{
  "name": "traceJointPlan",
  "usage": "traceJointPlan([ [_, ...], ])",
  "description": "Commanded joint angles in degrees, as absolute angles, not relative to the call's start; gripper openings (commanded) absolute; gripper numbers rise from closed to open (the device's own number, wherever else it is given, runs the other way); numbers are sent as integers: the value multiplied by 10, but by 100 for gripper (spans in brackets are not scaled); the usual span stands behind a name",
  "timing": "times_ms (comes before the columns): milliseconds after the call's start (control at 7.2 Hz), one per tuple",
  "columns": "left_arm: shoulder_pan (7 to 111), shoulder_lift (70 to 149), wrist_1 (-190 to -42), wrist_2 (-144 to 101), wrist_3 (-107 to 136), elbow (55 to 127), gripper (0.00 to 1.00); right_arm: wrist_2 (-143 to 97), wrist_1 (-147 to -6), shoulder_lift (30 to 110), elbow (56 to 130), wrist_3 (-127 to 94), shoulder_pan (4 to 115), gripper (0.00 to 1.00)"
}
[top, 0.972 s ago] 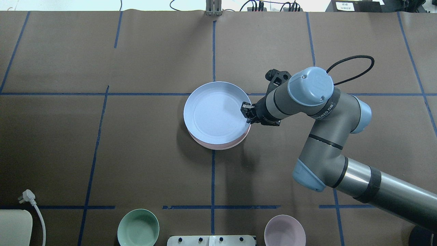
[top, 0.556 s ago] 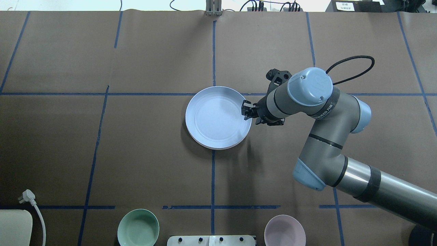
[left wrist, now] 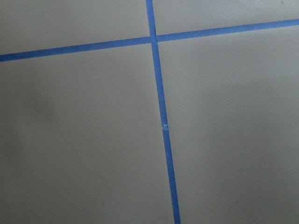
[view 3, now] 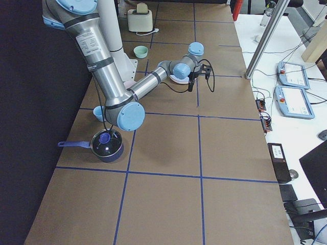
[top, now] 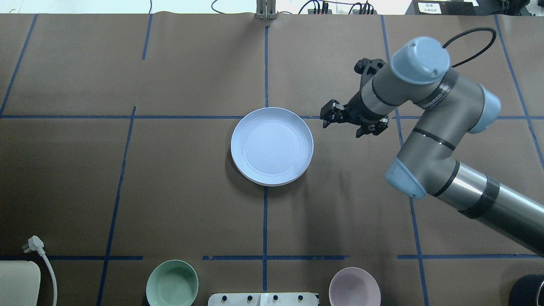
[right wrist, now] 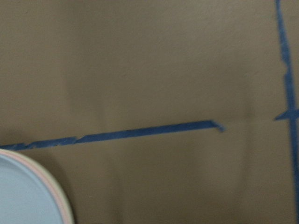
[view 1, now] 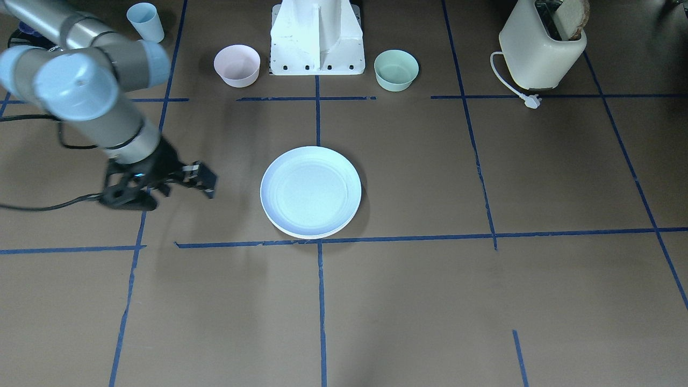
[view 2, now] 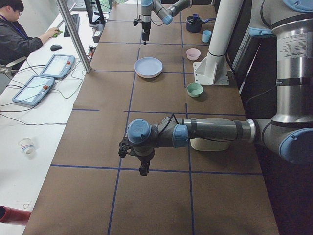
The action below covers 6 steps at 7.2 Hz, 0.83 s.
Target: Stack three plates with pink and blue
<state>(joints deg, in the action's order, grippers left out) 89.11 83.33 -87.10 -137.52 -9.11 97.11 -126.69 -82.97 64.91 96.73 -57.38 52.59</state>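
Right gripper (top: 326,119) is hovering near the plate stack (top: 272,145), fingers spread wide, carrying nothing. Stack is sitting mid-table, blue on top, lying to the robot's left of that gripper; round, so no axis to favour. Left gripper (view 2: 142,170) is hanging far off, its opening impossible to tell. Brown paper (top: 170,178) is lying flat; green bowl (top: 172,282) and pink bowl (top: 354,285) are sitting well apart

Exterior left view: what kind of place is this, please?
Probably a robot lab: a table gridded with blue tape, two control tablets on a side desk, a person seated there.
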Motion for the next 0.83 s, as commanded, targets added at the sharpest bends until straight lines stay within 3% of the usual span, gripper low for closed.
traceJointPlan([
  [0,890,831,-873,-1371,-92,962,100,-1317,-927,700,941,-263,675,100],
  [417,891,832,-872,-1370,-93,975,100,-1356,-940,812,918,1,836,100],
  [694,891,831,-872,-1369,-93,981,100,-1351,-927,902,925,74,878,100],
])
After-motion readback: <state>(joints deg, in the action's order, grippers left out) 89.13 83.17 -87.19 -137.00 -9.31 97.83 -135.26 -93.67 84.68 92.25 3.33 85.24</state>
